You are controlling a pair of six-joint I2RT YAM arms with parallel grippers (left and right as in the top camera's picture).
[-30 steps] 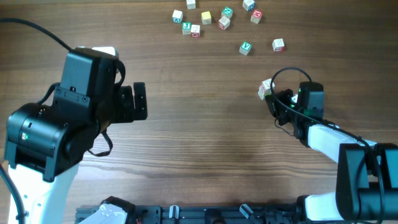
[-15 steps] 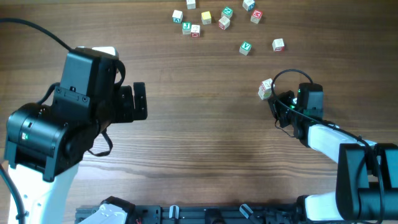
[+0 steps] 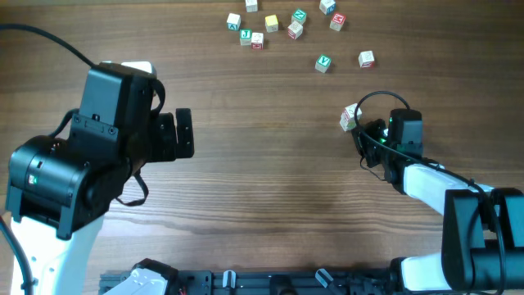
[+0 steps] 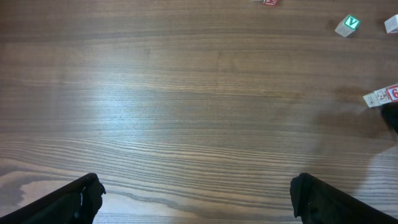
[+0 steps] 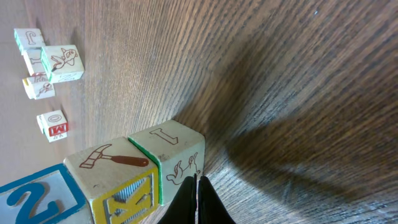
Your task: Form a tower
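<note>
Tower, just ahead of closed, empty right pincer: we judge it light, rigid, tippy; grip flat sides. Left pincer wide.

Wooden table: loose letter cubes cluster along the far edge. A green V cube and a red-marked cube lie separately, nearer the centre.

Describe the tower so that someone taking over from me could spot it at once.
Find the right arm on the right side of the table and follow it to its shut claw. The tower sits right at that tip, on its far side. Unlike the loose cubes scattered along the far edge, its cubes are stacked up, alone in mid-table.
</note>
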